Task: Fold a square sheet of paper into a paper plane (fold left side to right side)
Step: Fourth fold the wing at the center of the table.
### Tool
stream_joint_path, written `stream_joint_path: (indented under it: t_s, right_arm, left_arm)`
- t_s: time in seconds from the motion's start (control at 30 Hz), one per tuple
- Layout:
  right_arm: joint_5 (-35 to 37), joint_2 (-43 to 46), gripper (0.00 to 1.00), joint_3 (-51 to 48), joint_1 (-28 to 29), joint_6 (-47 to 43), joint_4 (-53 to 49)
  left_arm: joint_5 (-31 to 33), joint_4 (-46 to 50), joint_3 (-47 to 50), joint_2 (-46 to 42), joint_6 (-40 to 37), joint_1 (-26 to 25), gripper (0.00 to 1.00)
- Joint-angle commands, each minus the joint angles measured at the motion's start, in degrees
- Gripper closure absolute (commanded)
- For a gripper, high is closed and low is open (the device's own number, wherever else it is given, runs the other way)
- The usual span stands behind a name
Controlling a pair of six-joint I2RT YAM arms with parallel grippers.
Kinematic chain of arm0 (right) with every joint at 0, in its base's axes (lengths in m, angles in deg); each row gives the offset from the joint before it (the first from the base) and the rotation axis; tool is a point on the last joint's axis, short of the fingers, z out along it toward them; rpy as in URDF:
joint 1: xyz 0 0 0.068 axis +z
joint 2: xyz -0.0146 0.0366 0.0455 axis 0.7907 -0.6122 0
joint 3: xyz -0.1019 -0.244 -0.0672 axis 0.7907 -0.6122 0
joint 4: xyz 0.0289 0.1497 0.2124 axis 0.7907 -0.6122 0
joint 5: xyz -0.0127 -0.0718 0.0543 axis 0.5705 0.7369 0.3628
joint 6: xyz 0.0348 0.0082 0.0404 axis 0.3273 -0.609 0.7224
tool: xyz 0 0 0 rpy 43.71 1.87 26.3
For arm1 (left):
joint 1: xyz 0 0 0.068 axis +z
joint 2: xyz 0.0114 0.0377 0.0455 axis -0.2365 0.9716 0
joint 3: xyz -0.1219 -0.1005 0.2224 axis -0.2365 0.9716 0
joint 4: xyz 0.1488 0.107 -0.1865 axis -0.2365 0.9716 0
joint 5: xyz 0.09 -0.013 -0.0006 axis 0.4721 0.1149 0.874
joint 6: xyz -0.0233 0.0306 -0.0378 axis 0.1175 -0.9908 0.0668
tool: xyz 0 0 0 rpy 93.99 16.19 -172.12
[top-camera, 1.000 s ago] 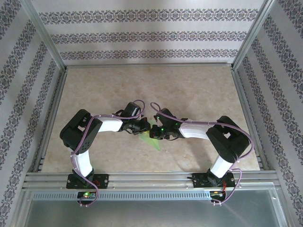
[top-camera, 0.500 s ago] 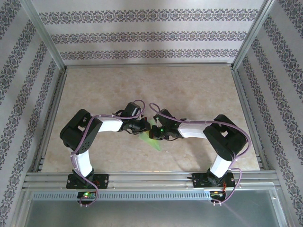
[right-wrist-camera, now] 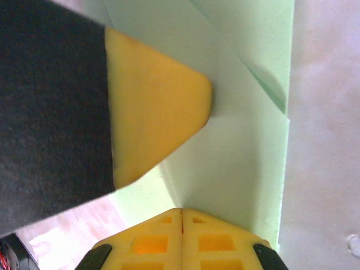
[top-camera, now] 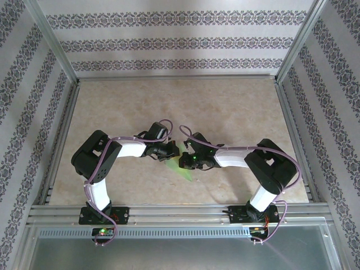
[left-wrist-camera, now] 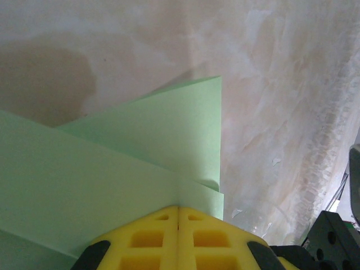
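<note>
Pressing my left hand (top-camera: 173, 151) and right hand (top-camera: 183, 162), both with fingers closed together, tips down on the folded square sheet of paper (top-camera: 185, 172), which lies mid-way across the desk (top-camera: 236, 107) between my arms.

green paper (left-wrist-camera: 140, 157): 1 | left gripper (left-wrist-camera: 178, 209), right gripper (right-wrist-camera: 181, 212): 2 | table (top-camera: 225, 107): 1

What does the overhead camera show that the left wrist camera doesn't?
Overhead: the whole left arm and right arm bent inward, the patterned walls and the metal frame. Left wrist: close up, the paper in overlapping folded layers, and the left gripper shut, yellow pads together. Both: the light green paper on the marbled table.
</note>
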Motion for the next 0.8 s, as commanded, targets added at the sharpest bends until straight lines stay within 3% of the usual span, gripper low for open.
stream_joint_path:
  t_s: [0.0, 0.77]
  right_arm:
    - [-2.79, 0.61, 1.0, -3.08, 1.47, -0.66, -8.87]
    - [-1.4, 7.28, 1.0, -10.21, 0.12, 2.63, -11.93]
  left_arm:
    - [3.54, 1.17, 0.67, 1.44, 0.67, 0.13, 1.0]
    - [3.7, 1.51, 0.37, 2.04, 0.14, 0.13, 1.0]
